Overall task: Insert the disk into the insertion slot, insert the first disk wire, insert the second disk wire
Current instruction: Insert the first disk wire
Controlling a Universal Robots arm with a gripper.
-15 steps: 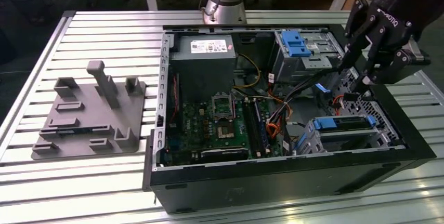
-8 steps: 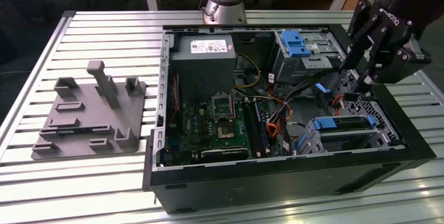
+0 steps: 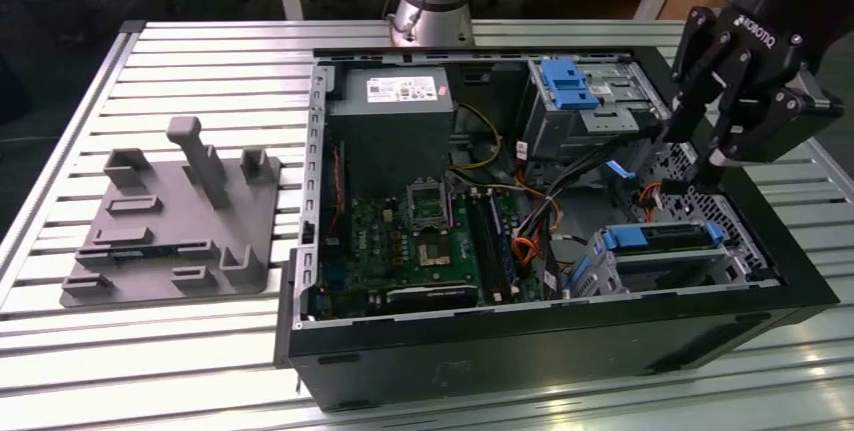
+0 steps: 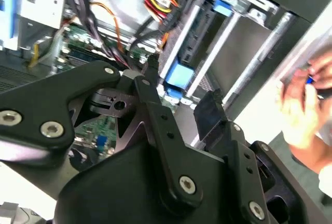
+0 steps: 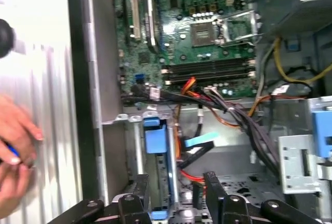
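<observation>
The disk [image 3: 665,238] lies in the insertion slot [image 3: 737,226], a perforated metal cage at the case's corner on the exterior view's right; its blue carrier [image 5: 155,140] shows in both wrist views. My gripper [image 3: 687,166] hangs open above the cage. Between its fingers [image 5: 211,185] runs the first disk wire [image 5: 189,175], red-orange, with a small dark plug close to one finger. The second disk wire's light blue plug [image 5: 199,140] lies loose beside the disk, apart from the gripper [image 5: 176,189]. In the second wrist view the gripper [image 4: 179,86] sits over the blue handle [image 4: 181,76].
The open computer case [image 3: 534,336] stands on a slatted metal table. Inside are the motherboard [image 3: 414,251], a grey power supply [image 3: 394,86], a taller bay with a blue latch [image 3: 567,86] and cable bundles [image 5: 233,110]. A grey fixture [image 3: 174,221] lies outside. A person's hands [image 5: 15,151] are beside the case.
</observation>
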